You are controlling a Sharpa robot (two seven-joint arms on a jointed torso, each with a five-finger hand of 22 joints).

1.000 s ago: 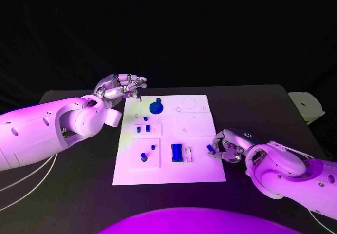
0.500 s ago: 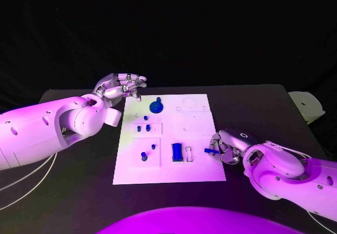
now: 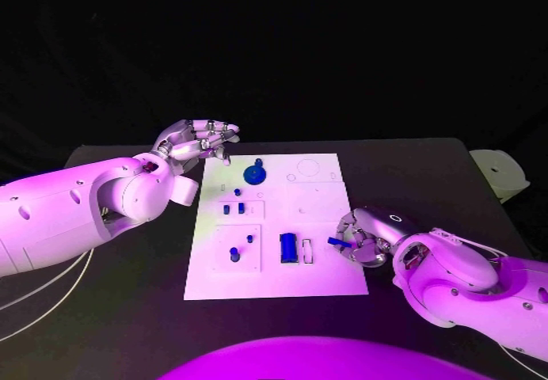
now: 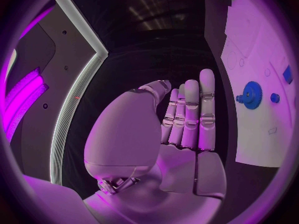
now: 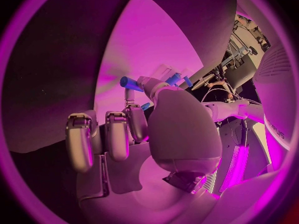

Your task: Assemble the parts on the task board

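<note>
Fingers: right hand [image 3: 367, 237] pinches a small blue peg [image 3: 339, 242]; left hand [image 3: 196, 141] curled, empty.
Change: peg carried inward from the board's [image 3: 320, 277] right edge toward the white slot [image 3: 307, 251].
Meaning: insertion likely next.

Overhead head view, two wrist fisheyes

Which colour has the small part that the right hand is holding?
Blue. The small part held by the right hand shows best in the head view.
</note>
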